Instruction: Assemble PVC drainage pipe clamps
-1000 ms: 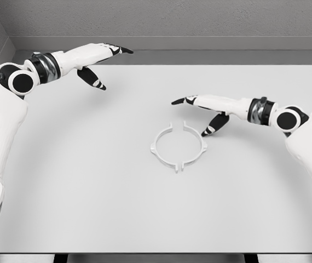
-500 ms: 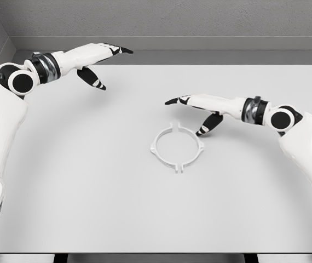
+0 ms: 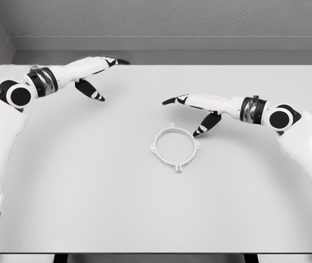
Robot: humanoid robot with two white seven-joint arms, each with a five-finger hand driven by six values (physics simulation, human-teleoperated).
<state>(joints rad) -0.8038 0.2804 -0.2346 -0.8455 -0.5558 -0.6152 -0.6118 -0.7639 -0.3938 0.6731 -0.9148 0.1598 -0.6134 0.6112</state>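
A white ring-shaped pipe clamp, made of two half-rings closed together with small tabs front and back, lies flat on the white table near the middle. My right hand hovers just above and to the right of it, fingers spread and holding nothing, thumb tip close to the ring's right side. My left hand is far off at the back left, also spread and holding nothing.
A grey wall runs along the far edge of the table. The table's front edge lies near the bottom of the view.
The two clamp halves have closed into a tighter ring that shifted slightly left. My right hand moved left toward it. My left hand dropped and moved a little forward.
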